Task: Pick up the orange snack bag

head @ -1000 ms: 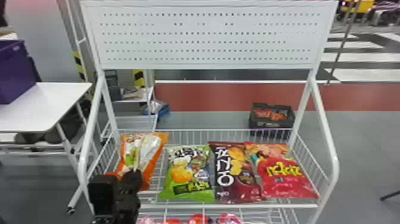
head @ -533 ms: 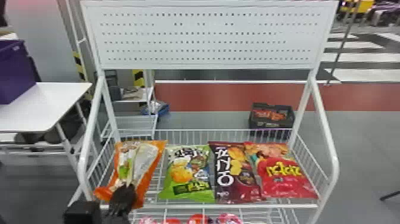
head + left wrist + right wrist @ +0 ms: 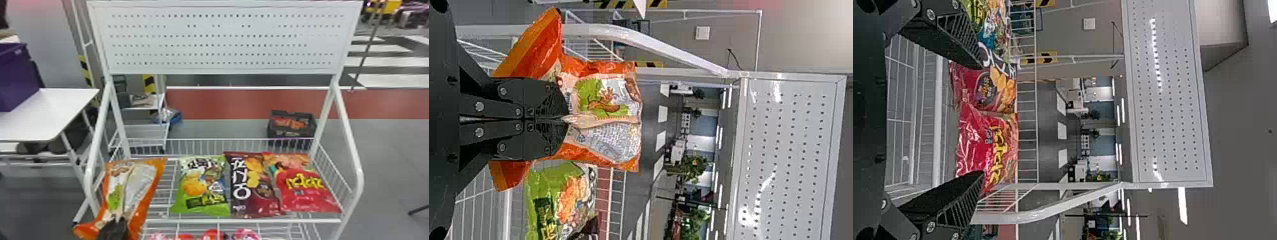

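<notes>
Your left gripper (image 3: 114,227) is clenched on the orange snack bag (image 3: 138,186), pinching it close to its near end. You find the bag at the left front corner of the wire shelf (image 3: 287,220), across the front rim in the head view and left of the green bag (image 3: 202,186). Its long axis runs from your fingertips away from you, veering slightly right toward the far end; the printed face is turned to the head camera. Note a lengthwise crease leading out from the fingertips (the pinched end flares to both sides of them). Your right gripper (image 3: 980,120) is released, its fingers wide apart, facing the red bag (image 3: 985,145) and the dark maroon bag (image 3: 984,90).
</notes>
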Controlling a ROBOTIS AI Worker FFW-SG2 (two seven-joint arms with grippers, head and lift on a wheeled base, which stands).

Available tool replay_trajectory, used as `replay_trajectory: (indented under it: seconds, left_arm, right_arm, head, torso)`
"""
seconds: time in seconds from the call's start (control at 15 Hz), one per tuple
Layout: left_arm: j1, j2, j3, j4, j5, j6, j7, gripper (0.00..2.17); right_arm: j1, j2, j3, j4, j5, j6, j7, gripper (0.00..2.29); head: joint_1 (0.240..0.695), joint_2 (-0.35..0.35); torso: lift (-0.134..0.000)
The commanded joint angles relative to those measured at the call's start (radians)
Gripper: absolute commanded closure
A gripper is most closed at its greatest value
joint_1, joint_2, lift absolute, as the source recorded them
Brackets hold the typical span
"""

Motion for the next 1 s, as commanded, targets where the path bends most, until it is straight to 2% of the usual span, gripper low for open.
replay_trajectory:
  seconds: [0.0,0.4,0.53,0.93]
  left_arm:
    - [0.048,0.004,0.004,-0.008,-0.006,-0.062,0.0,1.36]
    - [0.157,0.004,0.053,-0.006,-0.026,-0.194,0.008,1.35]
    - [0.18,0.004,0.053,-0.003,-0.054,-0.219,0.017,1.35]
    - [0.217,0.004,0.057,-0.008,-0.065,-0.277,0.016,1.36]
  right_arm:
    - [-0.001,0.0,0.001,0.001,0.0,0.0,0.0,0.14]
    - [-0.001,-0.001,0.002,0.001,-0.001,0.0,0.0,0.14]
    - [0.004,-0.001,0.002,-0.002,-0.001,-0.003,0.0,0.14]
    - [0.015,-0.001,0.001,-0.018,-0.001,-0.006,0.0,0.14]
  head:
    - [0.499,0.0]
    - [0.499,0.0]
    - [0.499,0.0]
    - [0.499,0.0]
  torso:
    - [0.0]
    - [0.0]
    - [0.0]
    - [0.0]
